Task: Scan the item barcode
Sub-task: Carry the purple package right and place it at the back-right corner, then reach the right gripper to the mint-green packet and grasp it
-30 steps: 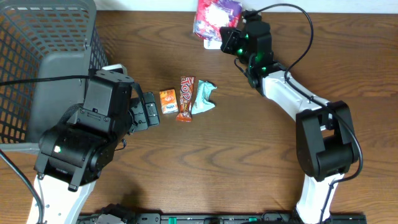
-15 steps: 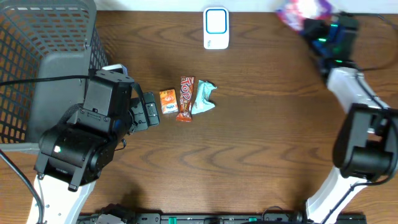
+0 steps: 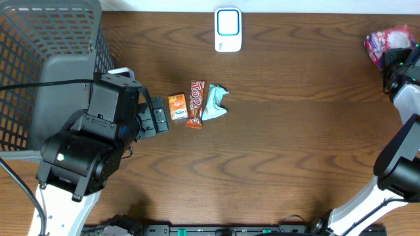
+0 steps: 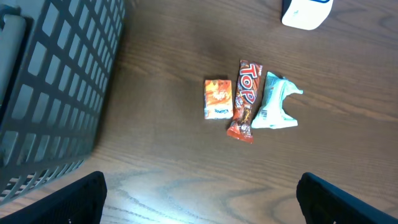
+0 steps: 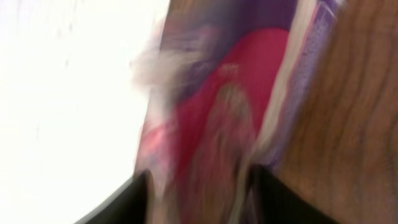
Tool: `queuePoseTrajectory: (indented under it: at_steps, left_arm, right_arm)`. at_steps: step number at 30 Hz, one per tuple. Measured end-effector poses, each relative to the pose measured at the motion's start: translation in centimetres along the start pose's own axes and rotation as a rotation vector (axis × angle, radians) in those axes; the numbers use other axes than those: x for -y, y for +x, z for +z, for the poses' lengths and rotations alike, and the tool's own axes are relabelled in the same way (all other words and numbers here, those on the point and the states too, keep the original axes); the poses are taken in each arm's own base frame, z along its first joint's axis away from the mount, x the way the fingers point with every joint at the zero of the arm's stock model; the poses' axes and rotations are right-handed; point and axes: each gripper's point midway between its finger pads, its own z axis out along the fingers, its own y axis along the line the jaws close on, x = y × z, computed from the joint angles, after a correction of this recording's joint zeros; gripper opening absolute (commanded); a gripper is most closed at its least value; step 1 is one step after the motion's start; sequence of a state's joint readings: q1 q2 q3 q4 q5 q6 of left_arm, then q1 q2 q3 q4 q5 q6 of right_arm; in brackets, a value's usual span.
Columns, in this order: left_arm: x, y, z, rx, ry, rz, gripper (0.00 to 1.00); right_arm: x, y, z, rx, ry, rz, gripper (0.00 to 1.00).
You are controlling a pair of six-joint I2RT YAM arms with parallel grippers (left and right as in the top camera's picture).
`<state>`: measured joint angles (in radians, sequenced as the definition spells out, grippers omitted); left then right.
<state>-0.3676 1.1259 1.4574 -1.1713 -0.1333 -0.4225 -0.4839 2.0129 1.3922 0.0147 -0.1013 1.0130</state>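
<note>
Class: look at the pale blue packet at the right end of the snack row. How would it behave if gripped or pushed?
The packet looks crinkled and pinched midway, so it is probably floppy film that would buckle in a grip. It lies flat, so rolling seems unlikely. It sits close beside the Top bar, so a sideways push might shove that too.

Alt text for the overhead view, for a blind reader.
An orange packet, a Top bar and a pale blue wrapper lie side by side on the table, ahead of the open left gripper. A white scanner sits at the far edge, a grey mesh basket at left, and the right gripper is at a purple-pink bag at right.
</note>
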Motion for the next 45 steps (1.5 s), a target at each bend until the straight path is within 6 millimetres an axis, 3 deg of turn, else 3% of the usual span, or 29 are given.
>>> queuePoseTrajectory:
  at_steps: [1,6,9,13,17,21,27,32,35,38,45]
  left_arm:
    - [0.0,0.0,0.0,0.0,0.0,0.0,0.98]
    - [0.0,0.0,0.0,0.0,0.0,0.0,0.98]
    - [0.0,0.0,0.0,0.0,0.0,0.0,0.98]
    - [0.0,0.0,0.0,0.0,0.0,0.0,0.98]
    - [0.0,0.0,0.0,0.0,0.0,0.0,0.98]
    - [0.0,0.0,0.0,0.0,0.0,0.0,0.98]
    - [0.0,0.0,0.0,0.0,0.0,0.0,0.98]
    - [0.0,0.0,0.0,0.0,0.0,0.0,0.98]
    - [0.0,0.0,0.0,0.0,0.0,0.0,0.98]
    - [0.0,0.0,0.0,0.0,0.0,0.0,0.98]
    - [0.0,0.0,0.0,0.0,0.0,0.0,0.98]
  right_arm:
    - [0.1,-0.1,0.0,0.005,0.003,-0.005,0.99]
    - [-0.7,0.7,0.0,-0.04,-0.039,-0.072,0.99]
    - [-3.6,1.6,-0.4,-0.104,-0.186,-0.135,0.99]
    - [-9.5,3.7,-2.8,-0.222,-0.485,-0.22,0.99]
    - [-12.5,7.2,-5.8,-0.388,-0.643,-0.266,0.99]
    - [-14.5,13.9,-9.9,-0.663,-0.789,-0.342,0.99]
    - [-12.5,25.5,-15.0,-1.065,-0.835,-0.464,0.99]
    - [-7.8,34.1,-16.6,-1.211,-0.585,-0.594,0.99]
    - [-5.9,37.7,-17.1,-1.204,-0.472,-0.731,0.99]
    - [-5.2,40.9,-18.3,-1.208,-0.436,-0.826,0.99]
    - [-3.0,46.6,-20.8,-1.175,-0.312,-1.007,0.99]
